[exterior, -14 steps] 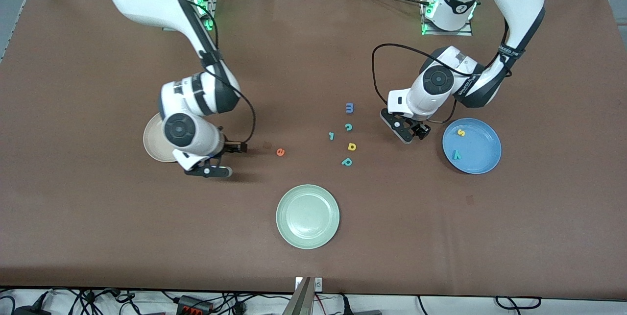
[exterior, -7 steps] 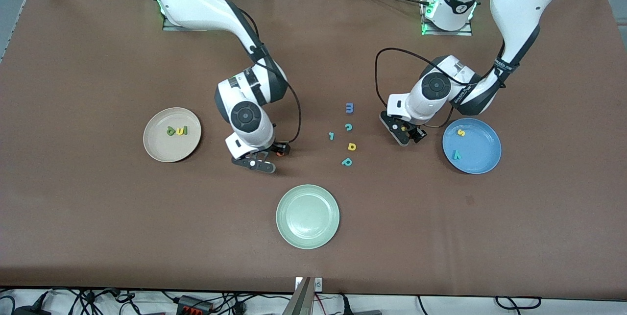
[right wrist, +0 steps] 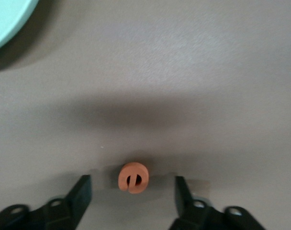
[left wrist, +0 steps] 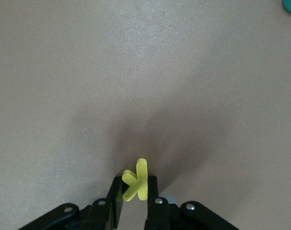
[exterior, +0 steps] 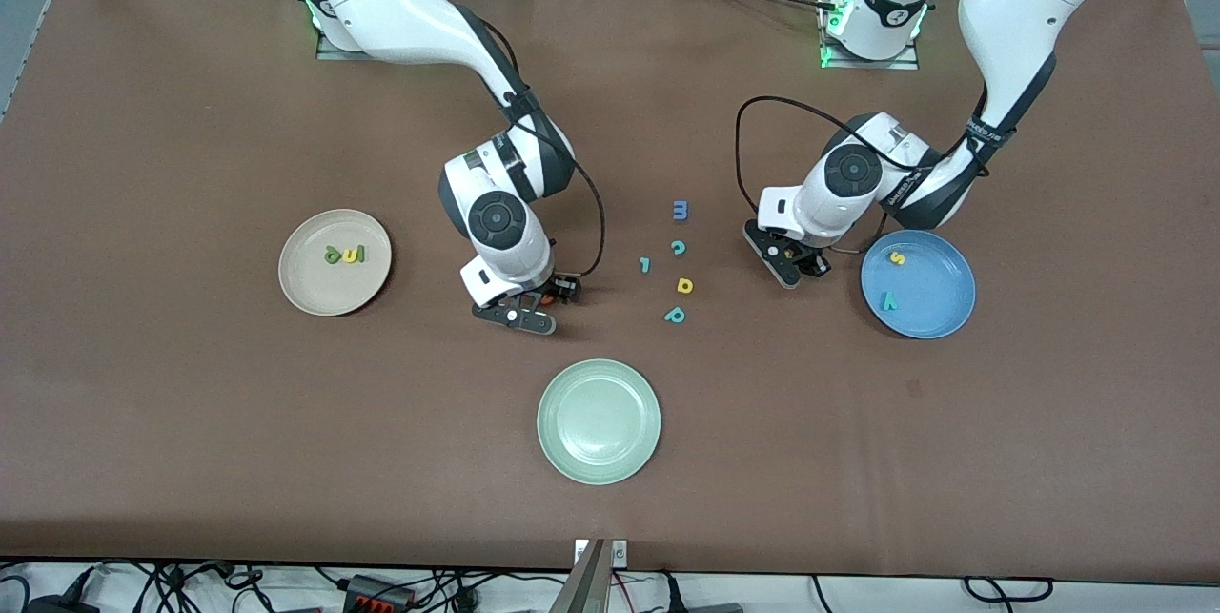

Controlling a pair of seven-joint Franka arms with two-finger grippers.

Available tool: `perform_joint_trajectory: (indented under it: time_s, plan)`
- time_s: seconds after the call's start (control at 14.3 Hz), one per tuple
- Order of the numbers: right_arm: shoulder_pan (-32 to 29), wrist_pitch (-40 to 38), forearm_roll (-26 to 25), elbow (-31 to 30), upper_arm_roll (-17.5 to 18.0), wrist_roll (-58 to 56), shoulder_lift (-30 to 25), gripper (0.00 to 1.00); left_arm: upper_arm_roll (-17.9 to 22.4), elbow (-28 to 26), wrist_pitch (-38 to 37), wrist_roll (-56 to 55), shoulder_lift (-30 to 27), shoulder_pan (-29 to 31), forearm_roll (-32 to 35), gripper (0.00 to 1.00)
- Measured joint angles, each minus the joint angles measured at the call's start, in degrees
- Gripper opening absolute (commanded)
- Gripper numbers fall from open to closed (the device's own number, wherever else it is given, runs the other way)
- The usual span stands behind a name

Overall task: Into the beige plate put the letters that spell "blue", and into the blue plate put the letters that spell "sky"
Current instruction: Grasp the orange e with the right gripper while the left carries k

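Note:
In the left wrist view my left gripper [left wrist: 136,192] is shut on the yellow k [left wrist: 136,179], low over the table beside the blue plate [exterior: 939,294]; in the front view that gripper [exterior: 801,262] hides the k. The plate holds the yellow s [exterior: 897,258] and the teal y [exterior: 888,301]. My right gripper [right wrist: 131,194] stands open astride the orange e [right wrist: 133,178], which lies flat on the table untouched; from the front the gripper [exterior: 545,300] partly covers it. The beige plate [exterior: 324,294] holds the green b [exterior: 332,255], yellow u [exterior: 350,255] and green l [exterior: 361,254].
A pale green plate [exterior: 599,420] sits nearest the front camera. Loose letters lie between the two grippers: a blue m [exterior: 681,210], a teal c [exterior: 678,248], a small teal letter [exterior: 645,264], a yellow d-shaped letter [exterior: 684,285] and a teal p [exterior: 675,315].
My right arm swung from over the beige plate to the orange e and came down around it. My left gripper closed on the yellow k.

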Motion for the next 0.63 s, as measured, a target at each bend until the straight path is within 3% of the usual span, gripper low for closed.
perform_joint_trajectory:
  time_s: [0.28, 0.63]
  plan:
    - [0.1, 0.2, 0.0, 0.0, 0.1, -0.1, 0.2, 0.44, -0.2, 1.1, -2.0, 0.3, -1.2, 0.1, 0.1, 0.09]
    - [-0.2, 0.2, 0.0, 0.1, 0.0, -1.4, 0.2, 0.18, -0.4, 9.3, -20.6, 3.9, -6.8, 0.8, 0.1, 0.1]
